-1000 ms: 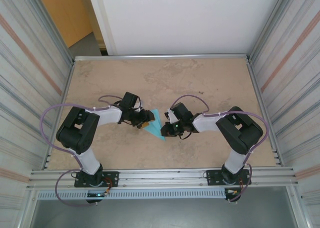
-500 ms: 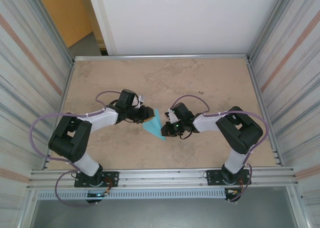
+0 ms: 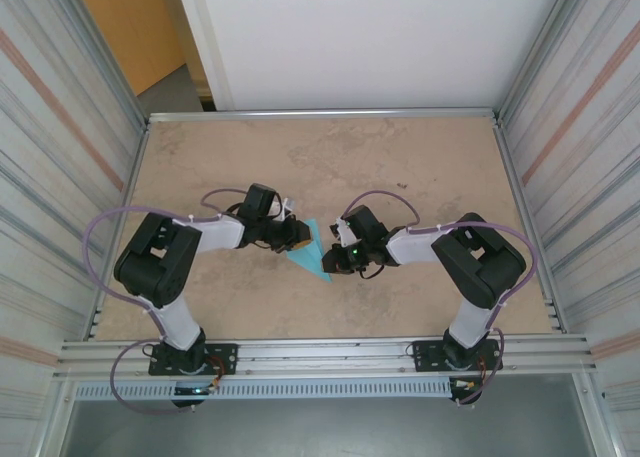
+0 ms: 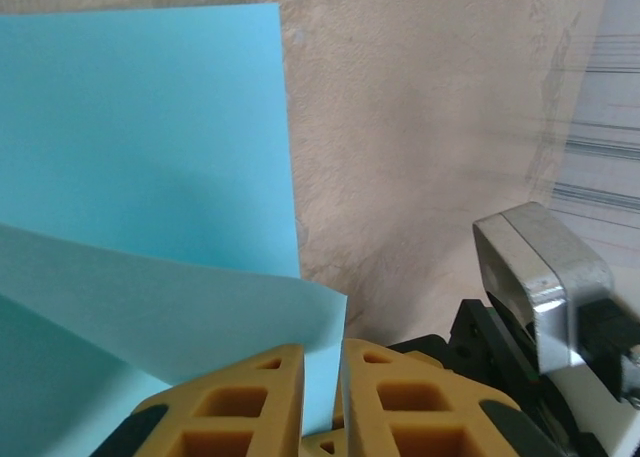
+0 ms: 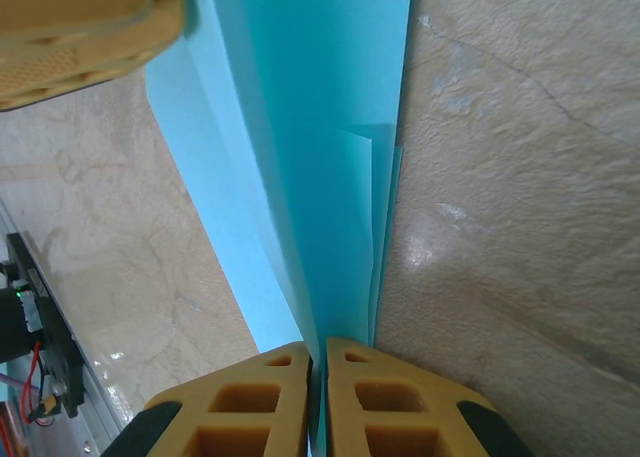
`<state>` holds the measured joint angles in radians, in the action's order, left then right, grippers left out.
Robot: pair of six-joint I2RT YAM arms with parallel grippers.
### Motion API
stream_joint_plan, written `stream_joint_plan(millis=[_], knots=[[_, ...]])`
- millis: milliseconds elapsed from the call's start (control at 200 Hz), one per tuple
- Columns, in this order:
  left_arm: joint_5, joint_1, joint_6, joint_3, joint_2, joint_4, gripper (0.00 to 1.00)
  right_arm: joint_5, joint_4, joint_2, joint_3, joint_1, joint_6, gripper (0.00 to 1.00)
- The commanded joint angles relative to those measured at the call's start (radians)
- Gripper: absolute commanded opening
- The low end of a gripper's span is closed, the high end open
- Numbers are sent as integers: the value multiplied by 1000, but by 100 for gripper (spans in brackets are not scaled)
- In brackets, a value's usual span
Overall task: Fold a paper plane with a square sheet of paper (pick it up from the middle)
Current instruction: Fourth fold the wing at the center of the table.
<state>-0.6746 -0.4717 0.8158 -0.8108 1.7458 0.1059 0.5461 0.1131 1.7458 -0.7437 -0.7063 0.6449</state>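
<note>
Folded paper [image 3: 312, 249] held low at tabletop [image 3: 420, 157] centre, between claws. Raised flap at left claw [image 4: 322, 362], fingers nearly closed. Folded edge clamped by right claw [image 5: 317, 352], fingers closed tight.

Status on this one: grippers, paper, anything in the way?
Left gripper closing on flap of blue paper. Right gripper shut on its folded edge. Paper partly folded, mid-table. Nothing blocking.

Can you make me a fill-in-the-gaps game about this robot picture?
1. The folded paper is light ____.
2. It sits ____ the left tool and the right tool.
3. The right tool is pinching the edge of the ____.
4. The table has ____ robot arms on it.
Missing words: blue, between, paper, two.
</note>
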Motion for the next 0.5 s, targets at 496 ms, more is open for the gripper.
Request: stream_joint_plan(millis=[496], knots=[[-43,-5,-14,-53,48,-1,16,25,-39,-66,39,21,29,22]])
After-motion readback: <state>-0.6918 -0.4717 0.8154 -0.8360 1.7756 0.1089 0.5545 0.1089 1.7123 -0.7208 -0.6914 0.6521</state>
